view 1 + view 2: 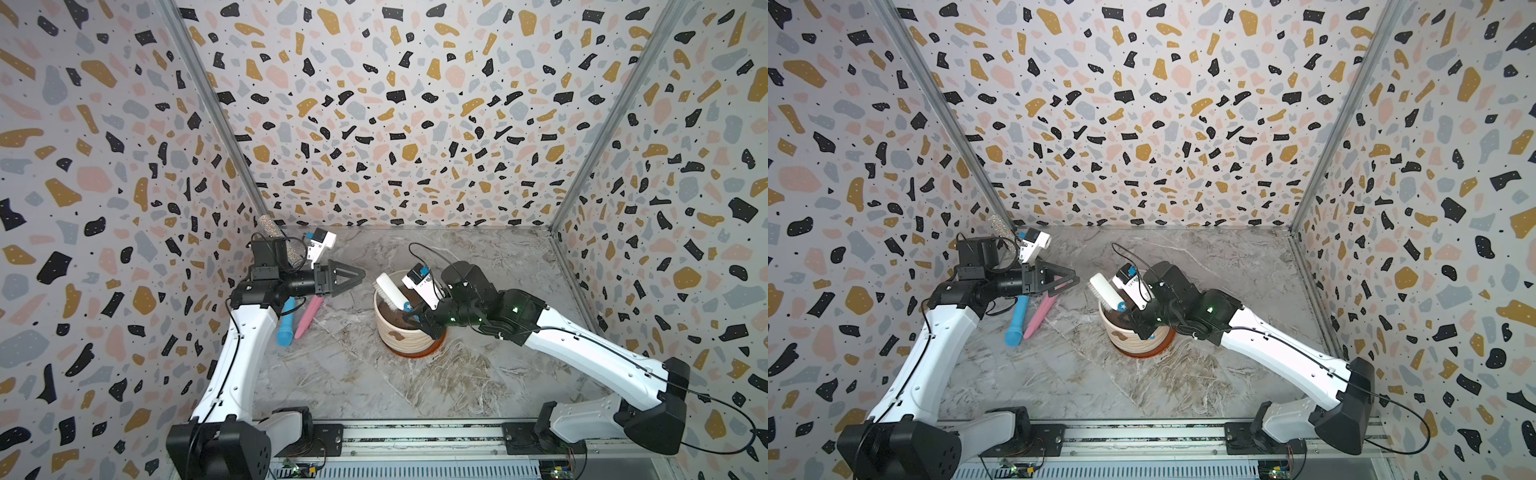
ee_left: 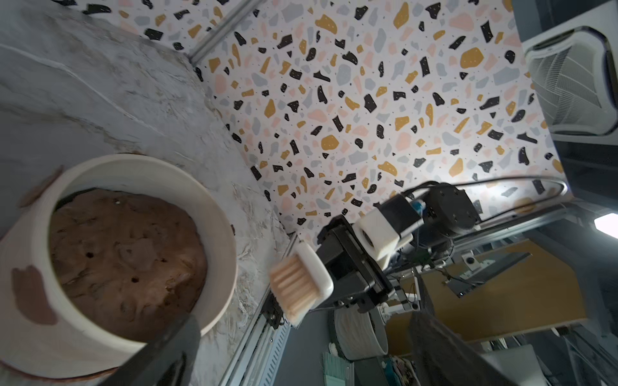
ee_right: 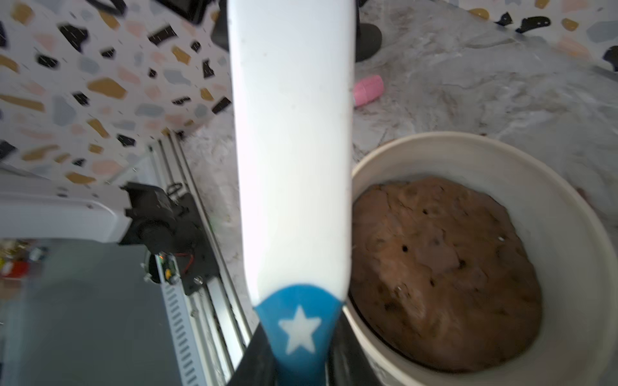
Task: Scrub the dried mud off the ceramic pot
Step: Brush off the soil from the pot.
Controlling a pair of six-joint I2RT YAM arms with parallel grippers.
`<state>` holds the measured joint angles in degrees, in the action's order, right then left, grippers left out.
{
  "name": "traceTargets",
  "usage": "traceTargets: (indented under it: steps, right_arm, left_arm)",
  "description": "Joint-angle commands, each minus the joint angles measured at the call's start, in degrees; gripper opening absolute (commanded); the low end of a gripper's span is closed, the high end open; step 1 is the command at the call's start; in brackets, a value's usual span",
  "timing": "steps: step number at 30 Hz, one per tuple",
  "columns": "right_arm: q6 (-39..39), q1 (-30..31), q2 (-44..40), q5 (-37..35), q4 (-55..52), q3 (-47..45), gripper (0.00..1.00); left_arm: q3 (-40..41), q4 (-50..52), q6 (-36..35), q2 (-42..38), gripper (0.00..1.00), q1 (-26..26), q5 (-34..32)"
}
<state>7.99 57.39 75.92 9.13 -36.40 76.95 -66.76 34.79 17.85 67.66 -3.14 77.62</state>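
The marbled grey worktop (image 1: 415,374) fills the floor of the speckled booth. The two arms reach in from its near edge.

The left arm ends at the left claw (image 1: 360,277), which hangs above the worktop, left of the pot and apart from it. Its jaws are spread wide and it carries nothing. In the left wrist view its dark fingers (image 2: 167,351) stand far apart.

The right arm bends in from the right, over the pot. The right claw (image 1: 409,313) is clenched on the blue, star-marked end of the brush (image 1: 392,291).

The ceramic pot (image 1: 415,343) stands upright a little right of the worktop's middle. It sits on a terracotta saucer (image 1: 411,354), and brown soil (image 2: 127,260) is mounded inside it.

The brush's white handle runs from the right claw toward the far left. Its bristled head (image 2: 301,284) is over the pot's far-left rim. I cannot tell whether it touches the rim.

A blue tool (image 1: 284,328) and a pink tool (image 1: 307,318) lie side by side on the worktop to the left, partly under the left arm. A glittery cylinder (image 1: 278,241) leans in the far-left corner behind that arm.

The dried mud (image 1: 397,336) shows as a tan blotch on the pot's near wall. In the left wrist view a reddish-brown patch (image 2: 31,297) lies on the outer wall below the rim.
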Motion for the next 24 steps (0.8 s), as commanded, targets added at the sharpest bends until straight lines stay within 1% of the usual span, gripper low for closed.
traceTargets:
  steps: [1,3,5,7,8,11,13,15,19,22,24]
  right_arm:
    - [-17.63,2.19,-1.8,-13.62,-18.57,0.56,0.0]
    - [-22.37,3.31,-1.75,-16.84,-22.86,0.53,0.0]
    - [-26.29,3.42,-1.92,-16.52,-24.99,0.67,0.0]
    - [-30.08,3.39,-2.78,-15.18,-24.57,0.06,0.0]
    - [-32.2,5.26,-3.42,-14.58,-23.65,-0.6,0.0]
    - [-35.74,7.79,-4.92,-15.58,-19.65,-2.69,0.0]
    - [-35.66,9.31,-3.4,-17.73,-19.39,-1.47,0.0]
    - [-34.9,10.98,-0.7,-21.56,-19.8,0.42,0.0]
    - [-33.19,14.13,6.13,-31.0,-20.57,6.0,0.0]
    - [-29.51,14.48,11.57,-34.15,-21.76,11.9,0.0]
    - [-27.99,14.74,14.52,-36.39,-22.56,14.6,0.0]
  left_arm:
    - [-2.66,12.78,-15.28,-1.56,1.0,-0.31,-12.37]
    - [-2.87,14.55,-17.95,-1.76,1.0,-0.31,-18.78]
    - [-2.6,14.82,-18.58,-1.49,1.0,-0.29,-23.6]
    - [-2.45,15.48,-20.22,-1.55,1.0,-0.24,-28.84]
    - [-2.37,15.75,-21.15,-1.52,1.0,-0.19,-32.17]
    - [-1.87,16.01,-23.07,-1.2,1.0,-0.12,-41.19]
    - [-1.37,16.18,-24.43,-1.13,1.0,-0.03,-45.05]
    - [-1.43,17.61,-27.62,-1.06,1.0,0.4,-47.24]
    - [-3.15,20.95,-34.11,-0.62,1.0,2.44,-56.81]
    - [-3.1,20.94,-35.52,-0.42,1.0,2.52,-63.19]
    - [-3.08,21.41,-35.85,-0.19,1.0,2.52,-65.81]
